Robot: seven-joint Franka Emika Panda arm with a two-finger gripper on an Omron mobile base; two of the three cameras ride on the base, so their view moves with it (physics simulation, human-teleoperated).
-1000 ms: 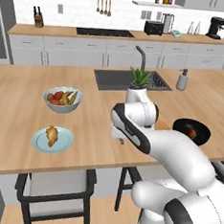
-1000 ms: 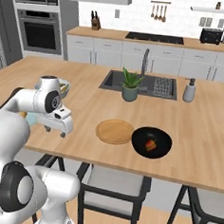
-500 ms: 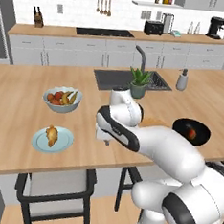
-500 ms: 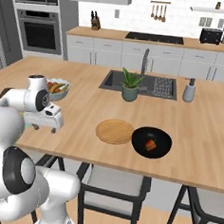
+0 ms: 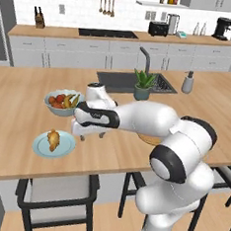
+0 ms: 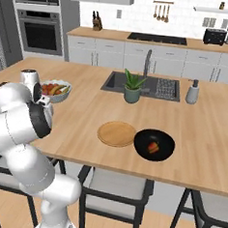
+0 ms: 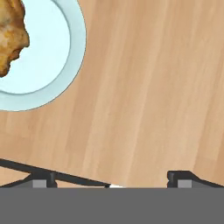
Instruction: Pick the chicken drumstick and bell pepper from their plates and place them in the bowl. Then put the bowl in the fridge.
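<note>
Hand view: the claw (image 7: pixel 111 177) hangs empty over bare wooden counter (image 7: pixel 148 87), its jaws wide apart. Just beside it, up and to one side, lies the chicken drumstick (image 7: pixel 11 33) on the pale blue plate (image 7: pixel 57 65). Well away across the counter, the bell pepper (image 6: pixel 153 147) sits in the black bowl (image 6: pixel 154 144), which touches the tan plate (image 6: pixel 116 133).

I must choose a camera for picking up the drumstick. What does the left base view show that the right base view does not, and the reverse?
The left base view gives you the pale blue plate with the chicken drumstick lying on it, near the front edge of the counter. The right base view gives instead the black bowl with the bell pepper inside, the whole wood plate beside it, and the wall ovens. Shared: the fruit bowl, the potted plant and the sink.
</note>
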